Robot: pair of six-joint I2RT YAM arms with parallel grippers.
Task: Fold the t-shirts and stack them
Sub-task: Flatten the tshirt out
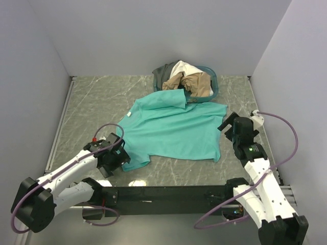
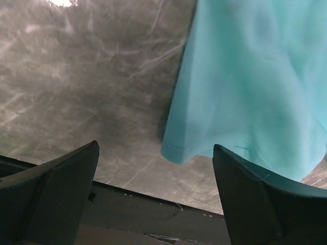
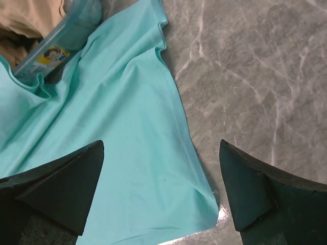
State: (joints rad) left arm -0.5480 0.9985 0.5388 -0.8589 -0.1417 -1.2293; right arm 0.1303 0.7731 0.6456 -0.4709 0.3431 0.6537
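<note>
The teal-green t-shirt (image 1: 173, 127) lies spread flat mid-table, its far part resting against the basket. My left gripper (image 1: 121, 155) is open and empty at the shirt's near-left sleeve. In the left wrist view the sleeve corner (image 2: 179, 148) hangs just past my gripper (image 2: 156, 145). My right gripper (image 1: 227, 122) is open and empty over the shirt's right edge. In the right wrist view it (image 3: 161, 143) straddles the shirt's hem corner (image 3: 204, 204). The cream-white (image 1: 183, 68), tan-beige (image 1: 199, 84) and dark grey (image 1: 163, 74) shirts lie bunched in the basket.
The oval teal-blue basket (image 1: 215, 87) stands at the back centre-right; its rim (image 3: 66, 35) shows in the right wrist view. White walls close in the grey marble table (image 1: 92, 102). A black rail (image 1: 163, 194) runs along the near edge.
</note>
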